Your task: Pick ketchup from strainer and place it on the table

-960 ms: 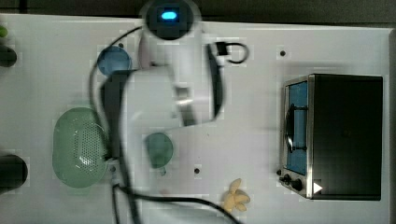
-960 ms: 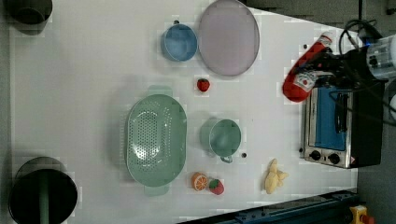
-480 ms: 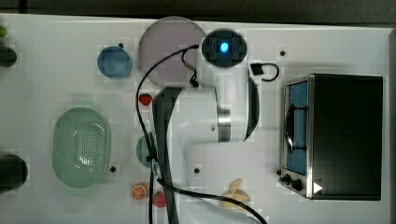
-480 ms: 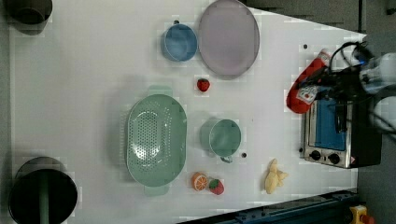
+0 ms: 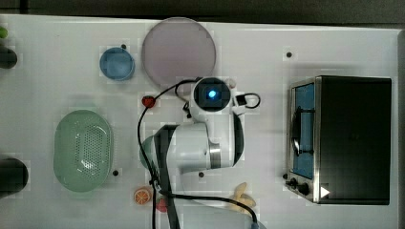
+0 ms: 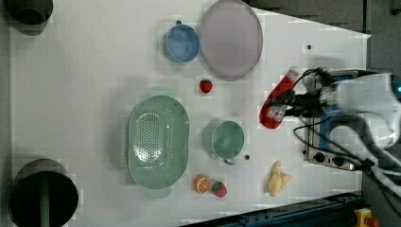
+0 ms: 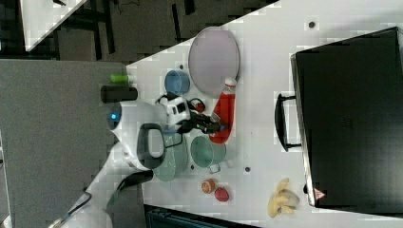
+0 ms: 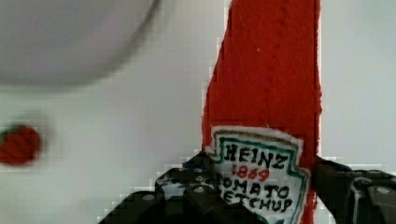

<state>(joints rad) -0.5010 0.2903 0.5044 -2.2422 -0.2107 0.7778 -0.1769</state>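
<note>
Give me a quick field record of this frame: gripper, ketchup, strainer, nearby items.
gripper: shut on the ketchup at its label end
ketchup: out of the strainer, in the gripper over the table, between the teal cup and the toaster oven
strainer: nothing in it
nearby: lilac plate, blue bowl, strawberry

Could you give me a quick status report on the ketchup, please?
Hand shut on red ketchup squeeze bottle. Pale green oval strainer empty. White table below bare; lilac round plate nearby.
</note>
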